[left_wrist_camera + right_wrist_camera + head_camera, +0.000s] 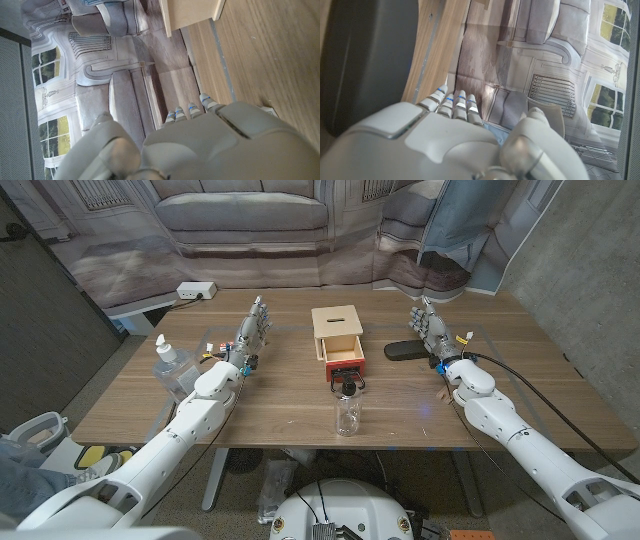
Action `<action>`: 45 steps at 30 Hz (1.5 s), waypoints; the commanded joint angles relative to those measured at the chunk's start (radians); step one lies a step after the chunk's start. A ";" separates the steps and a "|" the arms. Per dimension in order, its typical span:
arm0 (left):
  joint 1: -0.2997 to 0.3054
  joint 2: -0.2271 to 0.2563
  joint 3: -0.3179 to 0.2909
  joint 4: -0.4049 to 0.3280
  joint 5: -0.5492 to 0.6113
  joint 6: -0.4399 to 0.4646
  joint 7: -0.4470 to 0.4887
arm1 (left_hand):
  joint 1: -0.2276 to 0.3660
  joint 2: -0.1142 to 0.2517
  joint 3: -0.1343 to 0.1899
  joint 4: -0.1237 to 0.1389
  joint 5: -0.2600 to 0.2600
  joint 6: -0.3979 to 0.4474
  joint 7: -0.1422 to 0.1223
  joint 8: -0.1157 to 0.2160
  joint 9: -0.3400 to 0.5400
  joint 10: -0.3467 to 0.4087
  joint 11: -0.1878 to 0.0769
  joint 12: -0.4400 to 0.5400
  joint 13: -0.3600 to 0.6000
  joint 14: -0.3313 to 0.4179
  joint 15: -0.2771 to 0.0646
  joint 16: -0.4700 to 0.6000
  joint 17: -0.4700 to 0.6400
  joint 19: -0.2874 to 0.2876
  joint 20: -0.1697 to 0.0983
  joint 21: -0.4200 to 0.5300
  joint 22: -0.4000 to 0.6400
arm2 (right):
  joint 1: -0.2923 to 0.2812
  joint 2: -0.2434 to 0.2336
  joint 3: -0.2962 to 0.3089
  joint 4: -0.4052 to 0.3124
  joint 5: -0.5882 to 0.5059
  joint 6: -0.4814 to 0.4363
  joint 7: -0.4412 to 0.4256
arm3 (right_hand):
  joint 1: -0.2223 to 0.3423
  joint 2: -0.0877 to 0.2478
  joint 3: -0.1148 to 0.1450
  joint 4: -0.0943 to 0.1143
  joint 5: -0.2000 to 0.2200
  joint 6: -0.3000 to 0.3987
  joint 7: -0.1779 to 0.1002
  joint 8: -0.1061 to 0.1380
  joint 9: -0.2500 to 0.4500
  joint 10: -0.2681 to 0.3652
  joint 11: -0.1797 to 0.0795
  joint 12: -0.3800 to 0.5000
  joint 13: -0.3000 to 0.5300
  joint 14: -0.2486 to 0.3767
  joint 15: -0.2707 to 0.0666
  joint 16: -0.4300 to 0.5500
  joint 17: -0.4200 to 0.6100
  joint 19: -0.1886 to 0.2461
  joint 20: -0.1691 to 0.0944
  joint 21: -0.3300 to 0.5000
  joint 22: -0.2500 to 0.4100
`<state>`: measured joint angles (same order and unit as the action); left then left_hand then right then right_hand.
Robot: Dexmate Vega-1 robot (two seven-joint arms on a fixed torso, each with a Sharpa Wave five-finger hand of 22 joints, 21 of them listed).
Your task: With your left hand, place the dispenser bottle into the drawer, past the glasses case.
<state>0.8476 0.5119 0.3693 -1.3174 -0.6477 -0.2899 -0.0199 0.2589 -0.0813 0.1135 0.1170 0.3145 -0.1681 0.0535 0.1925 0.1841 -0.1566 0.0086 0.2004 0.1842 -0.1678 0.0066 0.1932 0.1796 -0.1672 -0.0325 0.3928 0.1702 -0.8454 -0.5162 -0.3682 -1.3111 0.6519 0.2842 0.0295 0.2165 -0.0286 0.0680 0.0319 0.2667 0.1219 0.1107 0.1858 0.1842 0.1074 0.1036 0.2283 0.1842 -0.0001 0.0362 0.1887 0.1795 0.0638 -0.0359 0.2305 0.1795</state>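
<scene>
The dispenser bottle [170, 368], clear with a white pump top, stands near the table's left edge. My left hand [250, 335] stands to its right, apart from it, fingers straight and holding nothing; its back [210, 145] fills the wrist view. A light wooden box [337, 327] sits at the table's middle with its red-lined drawer [346, 363] pulled out toward me. The black glasses case [404, 350] lies right of the box on the table. My right hand [431, 330] stands just beyond the case, empty; in its wrist view the case [365, 60] is close beside the hand [450, 140].
A clear bottle with a black cap [347, 410] stands upright just in front of the open drawer. A white power strip [196, 290] lies on the table top at the back left. A corner of the wooden box [192, 12] shows ahead of my left hand.
</scene>
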 commanded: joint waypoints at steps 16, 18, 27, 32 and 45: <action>-0.002 -0.003 0.007 -0.018 0.003 0.015 0.009 | 0.017 0.009 0.001 -0.001 0.006 -0.002 -0.001 0.007 0.001 0.001 -0.004 0.009 0.003 -0.028 0.005 0.007 0.001 -0.088 -0.067 -0.001 0.004 | -0.013 -0.009 0.012 -0.011 0.009 -0.001 -0.006 | 0.007 0.002 0.005 0.000 0.004 0.013 -0.005 0.009 0.004 0.006 0.006 0.003 0.004 0.008 0.006 0.007 0.005 0.013 -0.012 0.002 0.005; 0.000 0.003 0.007 -0.030 0.006 0.026 0.014 | 0.018 0.009 0.001 -0.002 0.006 -0.001 -0.001 0.007 0.001 0.002 -0.003 0.009 0.003 -0.027 0.004 0.006 0.001 -0.088 -0.067 -0.002 0.004 | -0.014 -0.009 0.014 -0.012 0.014 -0.005 -0.008 | 0.006 0.003 0.004 0.000 0.004 0.013 -0.005 0.009 0.003 0.006 0.007 0.003 0.004 0.010 0.006 0.007 0.005 0.013 -0.012 0.001 0.005; 0.020 0.037 0.002 -0.100 0.018 0.061 0.042 | 0.021 0.013 0.001 -0.003 0.007 0.003 0.000 0.008 0.001 0.004 -0.001 0.009 0.003 -0.028 0.006 0.005 0.001 -0.087 -0.064 -0.006 0.005 | -0.006 -0.008 0.012 0.002 0.020 -0.011 0.006 | 0.004 0.005 0.003 0.001 0.003 0.013 -0.005 0.009 0.003 0.007 0.006 0.003 0.004 0.012 0.007 0.007 0.006 0.013 -0.011 0.000 0.005; 0.031 0.053 -0.002 -0.134 0.019 0.080 0.054 | 0.023 0.015 0.000 -0.004 0.007 0.006 0.000 0.009 0.001 0.006 -0.002 0.009 0.003 -0.026 0.007 0.004 0.001 -0.087 -0.061 -0.009 0.005 | -0.006 -0.007 0.011 0.000 0.025 -0.020 0.007 | 0.003 0.006 0.003 0.002 0.002 0.013 -0.006 0.009 0.003 0.009 0.006 0.003 0.004 0.013 0.008 0.007 0.006 0.013 -0.010 -0.001 0.005; 0.066 0.099 -0.027 -0.206 0.019 0.094 0.067 | 0.027 0.019 -0.001 -0.006 0.008 0.011 0.001 0.010 0.002 0.008 -0.001 0.009 0.002 -0.025 0.008 0.003 0.001 -0.087 -0.056 -0.015 0.005 | -0.016 -0.012 0.013 -0.016 0.024 -0.023 -0.001 | 0.002 0.010 0.003 0.002 0.001 0.016 -0.007 0.010 0.003 0.012 0.007 0.003 0.004 0.016 0.011 0.007 0.006 0.013 -0.008 -0.004 0.005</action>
<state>0.8904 0.5739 0.3593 -1.4644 -0.6329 -0.2152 0.0330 0.2759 -0.0642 0.1105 0.1140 0.3183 -0.1603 0.0535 0.1963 0.1838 -0.1526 0.0050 0.2004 0.1838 -0.1732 0.0123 0.1933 0.1794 -0.1671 -0.0325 0.3802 0.1698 -0.8537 -0.5252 -0.3564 -1.3160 0.6729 0.2664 0.0335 0.2164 -0.0286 0.0680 0.0319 0.2666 0.1269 0.1055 0.1926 0.1839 0.1128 0.1090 0.2282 0.1838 0.0107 0.0468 0.1886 0.1840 0.0707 -0.0358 0.2304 0.1793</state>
